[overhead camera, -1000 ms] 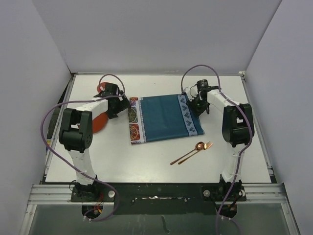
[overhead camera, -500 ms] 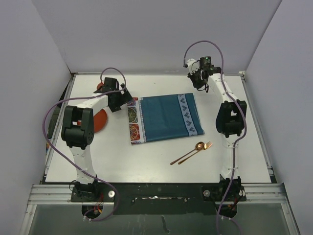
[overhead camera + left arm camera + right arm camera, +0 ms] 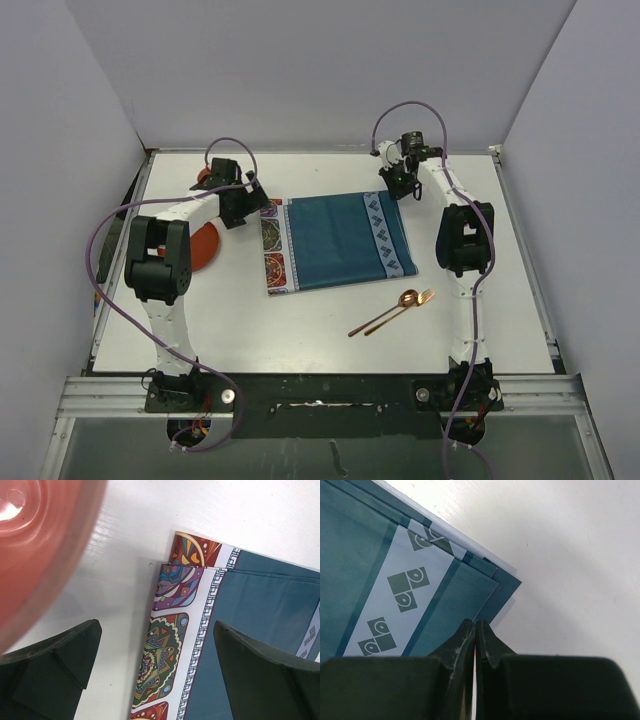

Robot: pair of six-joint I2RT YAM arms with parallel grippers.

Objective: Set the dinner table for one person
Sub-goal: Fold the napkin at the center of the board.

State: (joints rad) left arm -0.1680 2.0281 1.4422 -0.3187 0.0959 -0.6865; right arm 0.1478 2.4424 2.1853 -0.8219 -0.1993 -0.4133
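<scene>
Left claw (image 3: 156, 630) gapes wide, empty, over the mat's (image 3: 335, 240) nine o'clock edge; right claw (image 3: 475, 626) is pinched shut, empty, above its one o'clock corner.

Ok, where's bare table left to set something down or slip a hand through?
Widest bare table: the near strip between placemat and the near edge, left of the spoon and fork. Also the far strip behind the placemat. Crowded: the left side, where the left arm hangs over the red plate.
</scene>
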